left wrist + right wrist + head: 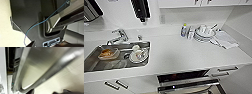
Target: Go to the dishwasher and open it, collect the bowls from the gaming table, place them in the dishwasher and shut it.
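The dishwasher (187, 84) sits under the white counter, below the middle of the head view. Its steel door leans outward, and a dark gap (182, 75) shows above it. Close up in the right wrist view are the brushed steel door (37, 68) and its bar handle (55, 70). The right gripper (48, 92) hangs just off the handle, its two dark fingertips (31, 91) apart, with pale floor between them. The left wrist view looks at the robot's own dark plate and a blue cable. The gaming table is out of view.
A steel sink (94, 62) at the left holds white dishes (137, 53) and a dish of food (107, 53), in front of a faucet (119, 36). Stacked plates (204, 33), a bottle (184, 30) and a cloth (225, 40) stand at the back right. White drawers (227, 70) flank the dishwasher.
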